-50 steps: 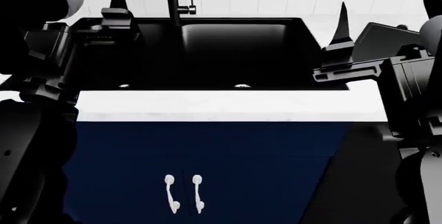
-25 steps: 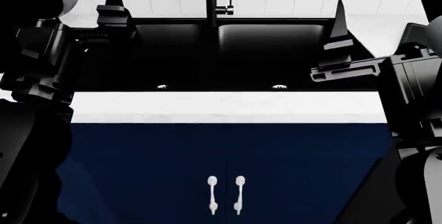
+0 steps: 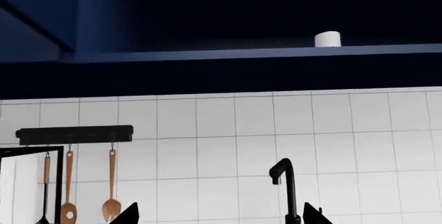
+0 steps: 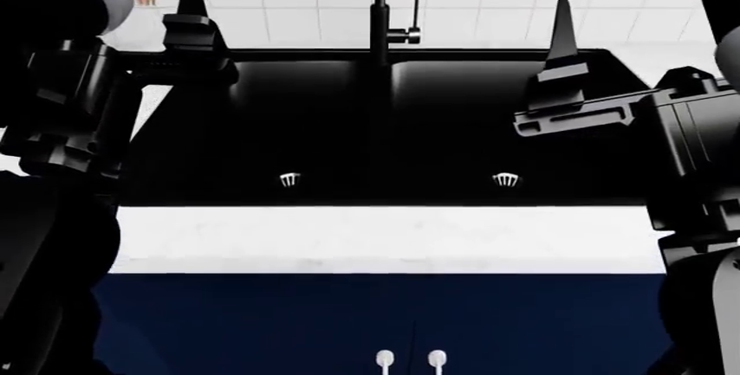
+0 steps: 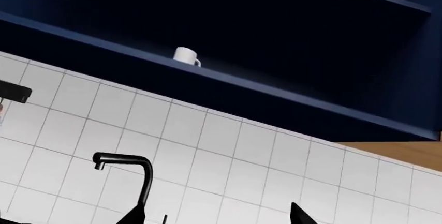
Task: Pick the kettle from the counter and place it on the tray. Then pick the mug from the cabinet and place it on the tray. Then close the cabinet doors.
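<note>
**Both grippers raised over sink, nothing held**

Head view: the black double-basin sink [image 4: 347,124] is centred, with the faucet [image 4: 382,11] at its back edge and two drain strainers seen low in the basins. A strip of white counter [image 4: 382,238] is seen in front of the sink, navy base-cabinet doors [image 4: 289,323] below it, their two white handles [image 4: 410,359] at the frame's bottom edge.

Left gripper [image 4: 191,20] is held up over the sink's left rear corner; right gripper [image 4: 561,37] over the right basin. Fingers are spread on both, nothing is pinched; fingertips [image 3: 128,213] are seen well apart in the wrist views too.

Mug [image 5: 185,56] is seen upright on the lower shelf of the open navy wall cabinet [image 5: 276,38], handle visible in the right wrist view; also seen in the left wrist view [image 3: 327,39]. It is well apart from both grippers.

Utensils [image 3: 111,185] are hung from a black rail [image 3: 74,134] on the tiled wall [image 3: 221,146], left of the faucet.

Kettle and tray: not in view, location cannot be told
</note>
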